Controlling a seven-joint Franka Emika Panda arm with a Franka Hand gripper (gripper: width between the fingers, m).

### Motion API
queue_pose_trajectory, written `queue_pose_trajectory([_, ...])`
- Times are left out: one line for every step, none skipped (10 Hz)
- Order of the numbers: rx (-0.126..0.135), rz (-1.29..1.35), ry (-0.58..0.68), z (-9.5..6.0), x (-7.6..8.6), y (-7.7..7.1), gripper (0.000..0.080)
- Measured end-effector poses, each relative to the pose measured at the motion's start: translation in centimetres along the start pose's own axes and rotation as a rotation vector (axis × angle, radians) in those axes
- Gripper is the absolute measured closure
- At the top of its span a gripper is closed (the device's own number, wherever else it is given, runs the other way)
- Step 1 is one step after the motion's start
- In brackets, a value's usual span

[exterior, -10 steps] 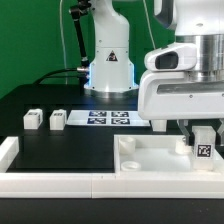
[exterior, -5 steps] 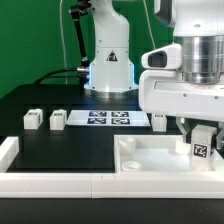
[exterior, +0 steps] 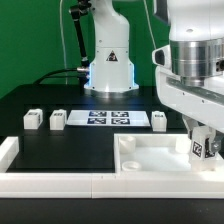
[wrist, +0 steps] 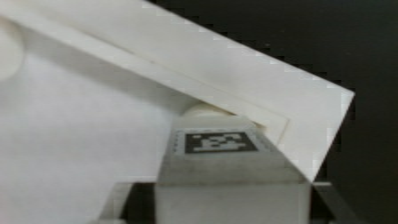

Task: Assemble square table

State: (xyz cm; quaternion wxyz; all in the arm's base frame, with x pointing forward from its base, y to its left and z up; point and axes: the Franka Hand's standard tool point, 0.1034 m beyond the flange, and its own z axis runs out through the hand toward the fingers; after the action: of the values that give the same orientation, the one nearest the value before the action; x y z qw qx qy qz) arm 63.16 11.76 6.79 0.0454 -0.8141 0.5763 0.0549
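Exterior view's left, on the matte black table (exterior: 70,150): two small white block legs (exterior: 30,119) (tagged). Next the flat marker board (exterior: 110,118), then a third leg (exterior: 159,120). Smooth white rimmed square tabletop (exterior: 150,158) sits front right. The gripper (exterior: 203,142) is clamped on a fourth leg (wrist: 222,150) at the tabletop's right corner.

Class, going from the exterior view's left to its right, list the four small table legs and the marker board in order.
first leg → second leg → marker board → third leg → fourth leg, held in the gripper
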Motion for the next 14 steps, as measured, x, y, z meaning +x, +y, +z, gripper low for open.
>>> queue_pose_trajectory([0.001,0.054,0.000,-0.01,0.01,-0.02,0.0509])
queue_pose_trajectory([0.006,0.130,0.002,-0.01,0.02,-0.05,0.0509])
queue_pose_trajectory([0.020,0.287,0.010,-0.02,-0.06,-0.05,0.0509])
queue_pose_trajectory([0.039,0.435,0.024,0.01,-0.07,0.05,0.0509])
queue_pose_trajectory([0.073,0.555,0.025,0.04,-0.10,0.16,0.0509])
queue_pose_trajectory([0.086,0.644,0.030,0.01,-0.07,0.21,0.0509])
queue_pose_trajectory([0.089,0.677,0.029,-0.02,0.04,0.22,0.0509])
queue_pose_trajectory([0.092,0.700,0.026,-0.03,0.03,0.21,0.0509])
queue_pose_trajectory([0.093,0.702,0.030,-0.05,0.04,0.23,0.0509])
queue_pose_trajectory([0.093,0.689,0.034,-0.03,0.03,0.25,0.0509])
queue_pose_trajectory([0.090,0.675,0.033,0.12,-0.11,0.29,0.0509])
queue_pose_trajectory([0.089,0.673,0.033,0.16,-0.13,0.30,0.0270])
queue_pose_trajectory([0.089,0.672,0.033,0.18,-0.15,0.31,0.0270])
queue_pose_trajectory([0.090,0.664,0.033,0.10,-0.30,0.25,0.0175])
